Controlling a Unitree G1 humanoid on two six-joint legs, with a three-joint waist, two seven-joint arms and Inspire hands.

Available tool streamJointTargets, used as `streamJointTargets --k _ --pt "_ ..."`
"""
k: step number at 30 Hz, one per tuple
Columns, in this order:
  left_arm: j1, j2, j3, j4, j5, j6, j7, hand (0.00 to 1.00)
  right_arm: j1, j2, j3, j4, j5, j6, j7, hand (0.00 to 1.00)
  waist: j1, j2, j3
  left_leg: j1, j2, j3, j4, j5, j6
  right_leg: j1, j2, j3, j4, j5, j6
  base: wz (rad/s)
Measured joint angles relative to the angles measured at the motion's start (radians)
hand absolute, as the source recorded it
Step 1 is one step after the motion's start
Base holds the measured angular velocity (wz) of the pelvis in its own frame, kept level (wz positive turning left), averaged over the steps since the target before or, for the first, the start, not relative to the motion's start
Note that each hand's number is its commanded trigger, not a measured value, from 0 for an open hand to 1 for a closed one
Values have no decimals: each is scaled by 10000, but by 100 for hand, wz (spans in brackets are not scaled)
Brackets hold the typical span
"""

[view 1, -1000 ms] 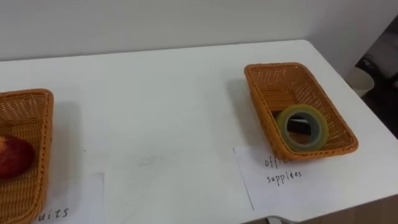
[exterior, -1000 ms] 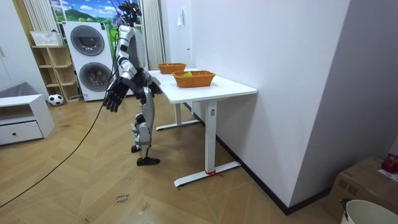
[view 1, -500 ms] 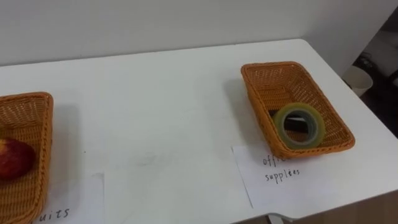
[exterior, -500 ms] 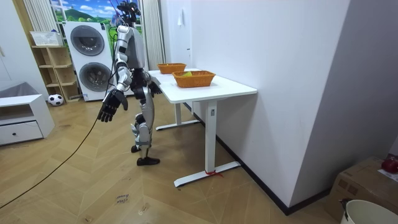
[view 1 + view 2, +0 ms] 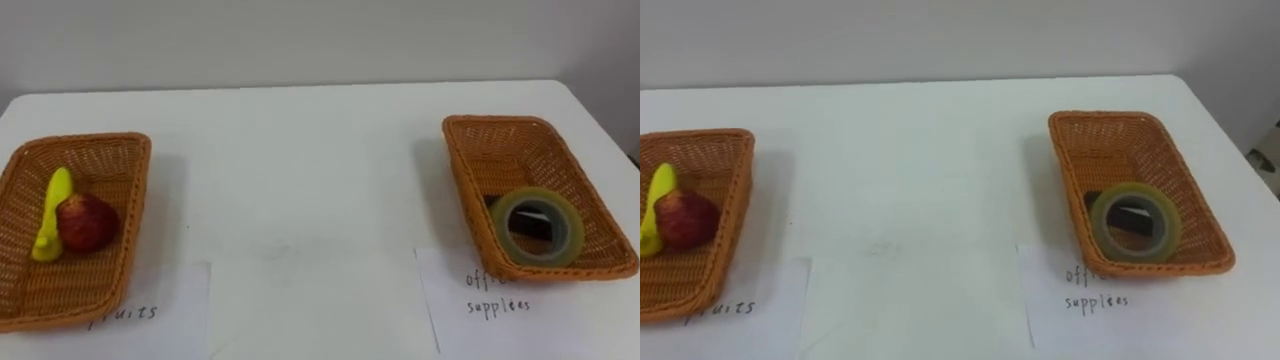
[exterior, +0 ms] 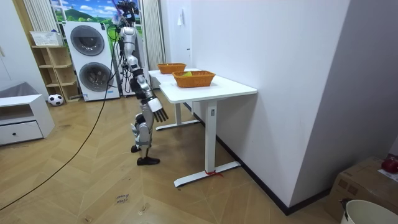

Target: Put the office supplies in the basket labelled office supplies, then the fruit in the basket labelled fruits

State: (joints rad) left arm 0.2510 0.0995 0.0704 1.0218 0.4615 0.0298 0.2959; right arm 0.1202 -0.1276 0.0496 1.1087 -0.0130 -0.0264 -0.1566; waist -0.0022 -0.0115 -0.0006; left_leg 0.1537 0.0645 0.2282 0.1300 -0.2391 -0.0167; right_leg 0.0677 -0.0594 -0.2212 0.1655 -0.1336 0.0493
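The right hand (image 6: 158, 114), if I read the body correctly at that distance, hung low beside the table (image 6: 217, 87) in the room view, fingers spread and holding nothing. In the left eye view the apple (image 5: 87, 222) and banana (image 5: 57, 190) lay touching in the left basket (image 5: 105, 160), and the tape roll (image 5: 503, 232) lay over a dark item (image 5: 540, 222) in the right basket (image 5: 500, 150). The right eye view showed the same. Sorting looked finished; the next move probably called only for a check for strays.
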Motion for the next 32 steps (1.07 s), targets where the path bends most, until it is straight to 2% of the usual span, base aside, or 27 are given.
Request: streamJointTargets --k 4,7,9,10,13,16,17,32 --pt "-64 -23 -218 10 -120 -98 13 0 -301 6 825 -235 -1115 -212 284 0 356 -1 50 -61 -4 -254 64 6 -1 95 -33 -316 -10 -4 7 19" --pt "-68 -14 -351 10 -379 -98 32 0 -417 61 1045 -154 -1177 -314 314 0 388 -8 57 -88 -70 -427 73 6 4 237 -100 -537 -158 -20 32 19" --pt "-38 -9 -324 10 -315 -89 44 0 -388 67 1040 -129 -1135 -325 367 0 381 -48 65 -82 -74 -442 56 5 5 253 -104 -548 -164 -26 42 6" --pt "22 -8 -268 1 -240 -82 46 0 -287 65 1024 -151 -1043 -376 367 0 373 -39 96 -79 -76 -486 56 5 5 310 -103 -540 -204 -39 62 14" --pt "73 -7 -152 -35 -82 -78 46 0 45 65 915 -192 -724 -384 369 0 352 -107 88 -117 -74 -629 48 4 4 391 -82 -532 -304 -56 89 13" --pt "73 -6 -128 -34 -81 -73 42 0 191 59 654 -178 -514 -392 396 0 347 -85 79 -120 -68 -651 42 4 4 394 -74 -508 -311 -64 99 2" --pt "74 -1 -125 -34 -80 -73 43 0 203 54 635 -174 -314 -393 422 0 340 -104 60 -112 -70 -656 43 4 4 397 -75 -509 -313 -64 100 0" --pt "80 40 -126 0 -80 -65 -20 0 194 58 555 262 826 -385 973 0 318 -161 52 27 -80 -734 78 4 4 561 -82 -533 -321 -64 99 0"
